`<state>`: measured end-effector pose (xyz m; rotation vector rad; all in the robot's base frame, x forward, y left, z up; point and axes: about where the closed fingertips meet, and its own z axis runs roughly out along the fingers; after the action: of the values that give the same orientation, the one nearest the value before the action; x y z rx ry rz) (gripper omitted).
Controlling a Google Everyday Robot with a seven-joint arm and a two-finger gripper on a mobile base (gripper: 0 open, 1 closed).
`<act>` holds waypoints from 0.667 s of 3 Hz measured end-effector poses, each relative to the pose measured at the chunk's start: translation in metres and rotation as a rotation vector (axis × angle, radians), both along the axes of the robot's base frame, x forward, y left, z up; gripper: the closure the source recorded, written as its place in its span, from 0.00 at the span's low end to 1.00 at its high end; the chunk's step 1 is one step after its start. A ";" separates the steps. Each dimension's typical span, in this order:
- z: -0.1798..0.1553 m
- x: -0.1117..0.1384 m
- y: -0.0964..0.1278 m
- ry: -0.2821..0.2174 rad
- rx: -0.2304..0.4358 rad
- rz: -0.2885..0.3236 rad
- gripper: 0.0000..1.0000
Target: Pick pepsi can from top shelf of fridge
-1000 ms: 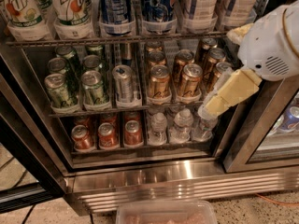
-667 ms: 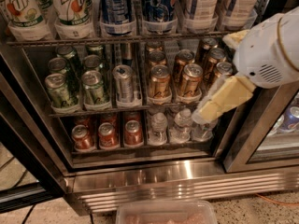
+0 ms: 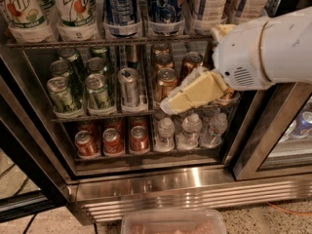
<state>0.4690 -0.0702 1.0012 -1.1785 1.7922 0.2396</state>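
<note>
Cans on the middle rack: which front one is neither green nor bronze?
The silver can, standing between the green cans and the bronze cans. The gripper hangs in front of the bronze cans.

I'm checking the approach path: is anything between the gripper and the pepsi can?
No object blocks it. The gripper hangs lower, in front of the bronze cans, while the pepsi can stands above on the top shelf, behind only its front rail and the clear tray lip.
</note>
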 end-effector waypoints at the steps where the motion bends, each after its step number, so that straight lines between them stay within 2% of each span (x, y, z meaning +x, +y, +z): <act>1: 0.014 0.012 0.011 -0.038 0.104 -0.089 0.00; 2: 0.028 0.018 0.015 -0.059 0.183 -0.220 0.00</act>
<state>0.4871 -0.0554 1.0287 -0.8450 1.7902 0.2316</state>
